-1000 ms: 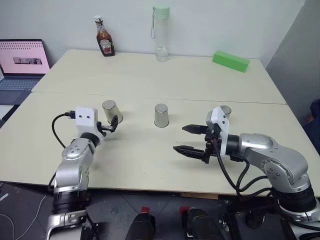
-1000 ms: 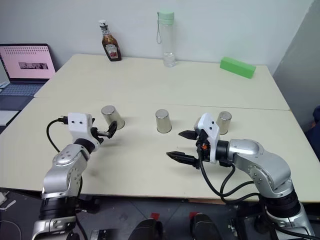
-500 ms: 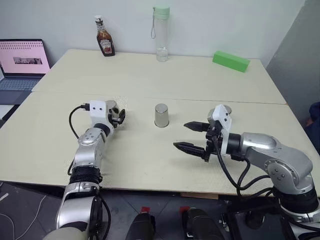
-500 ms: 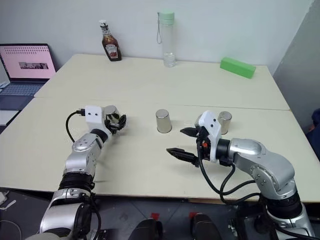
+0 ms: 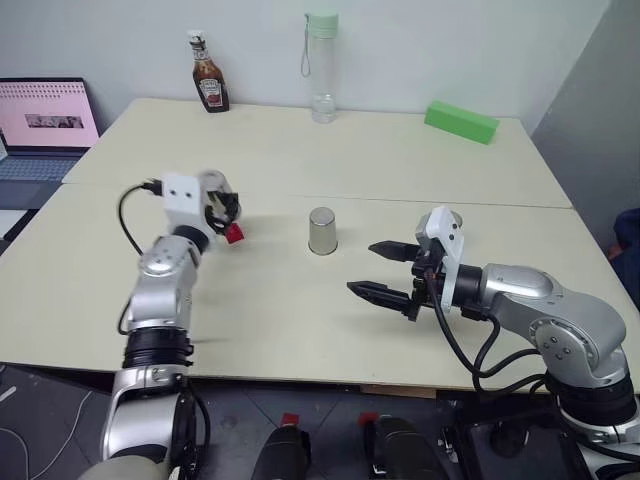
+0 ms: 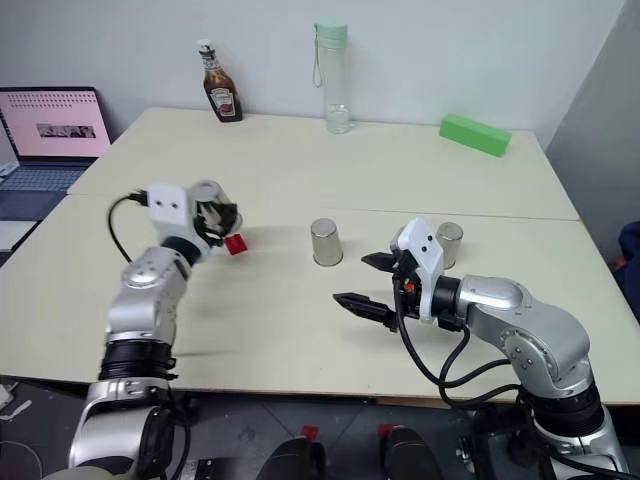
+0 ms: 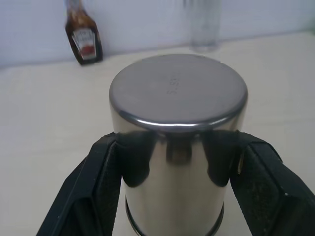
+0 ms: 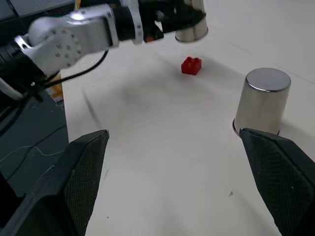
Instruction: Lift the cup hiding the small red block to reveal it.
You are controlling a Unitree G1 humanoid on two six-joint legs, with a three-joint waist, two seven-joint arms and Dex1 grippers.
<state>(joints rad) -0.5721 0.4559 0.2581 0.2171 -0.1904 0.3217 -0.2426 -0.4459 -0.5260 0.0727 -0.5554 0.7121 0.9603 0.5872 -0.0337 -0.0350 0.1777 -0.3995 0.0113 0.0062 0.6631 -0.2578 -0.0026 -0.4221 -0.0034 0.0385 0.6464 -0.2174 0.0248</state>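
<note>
1. At the left side of the worktop (image 5: 300, 330), the left hand (image 5: 222, 207) is closed around the silver cup (image 7: 177, 142), one black finger (image 7: 96, 189) pressed to each side of it, and holds it clear above the surface
2. Just beside and below that raised cup, the small red block (image 5: 234, 234) lies bare on the worktop, uncovered and plain to see
3. Near the middle stands a second silver cup (image 5: 322, 231), upside down and untouched
4. Right of it, the right hand (image 5: 380, 270) hovers with its fingers spread wide, gripping nothing
5. Close behind that hand stands a third silver cup (image 6: 449, 244), also untouched
6. Judging by this, the reveal looks done: the hiding cup is up and the block shows; what may remain is only to hold the cup or put it aside
</note>
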